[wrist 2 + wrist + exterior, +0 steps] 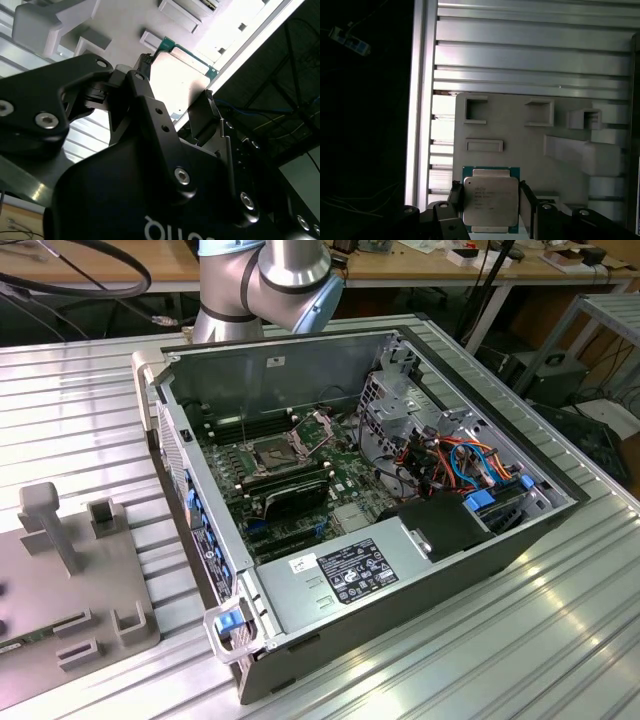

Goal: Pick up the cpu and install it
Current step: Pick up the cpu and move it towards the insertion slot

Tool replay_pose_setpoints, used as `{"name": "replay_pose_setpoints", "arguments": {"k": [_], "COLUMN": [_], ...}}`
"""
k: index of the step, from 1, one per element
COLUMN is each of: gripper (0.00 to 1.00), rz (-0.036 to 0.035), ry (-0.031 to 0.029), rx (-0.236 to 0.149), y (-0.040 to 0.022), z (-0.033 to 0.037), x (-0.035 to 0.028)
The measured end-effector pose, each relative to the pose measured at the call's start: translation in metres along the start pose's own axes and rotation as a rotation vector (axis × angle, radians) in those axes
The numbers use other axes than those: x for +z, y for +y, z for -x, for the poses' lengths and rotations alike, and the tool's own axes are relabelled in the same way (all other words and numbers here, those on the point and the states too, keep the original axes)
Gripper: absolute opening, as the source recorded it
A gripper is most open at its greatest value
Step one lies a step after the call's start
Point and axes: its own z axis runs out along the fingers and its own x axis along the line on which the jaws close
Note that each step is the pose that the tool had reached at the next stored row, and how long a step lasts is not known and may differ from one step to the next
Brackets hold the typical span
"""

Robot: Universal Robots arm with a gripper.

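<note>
- The cpu [490, 202] was held above the grey fixture plate's [520, 135] edge, directly inside the gripper [490, 187].
- The gripper straddled it (clamped).

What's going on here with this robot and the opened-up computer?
A robot arm is tasked with fitting a processor chip into the open computer. Its gripper sits around the chip above a gray holder plate beside the computer; it has clamped it. The socket on the board inside stands open.
</note>
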Motion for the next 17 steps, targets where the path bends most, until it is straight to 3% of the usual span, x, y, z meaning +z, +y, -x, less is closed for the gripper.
{"name": "replay_pose_setpoints", "arguments": {"k": [17], "gripper": [0.55], "rz": [-0.0002], "ry": [0.0003], "rx": [0.0], "y": [0.0], "z": [0.0027], "x": [-0.0024]}}
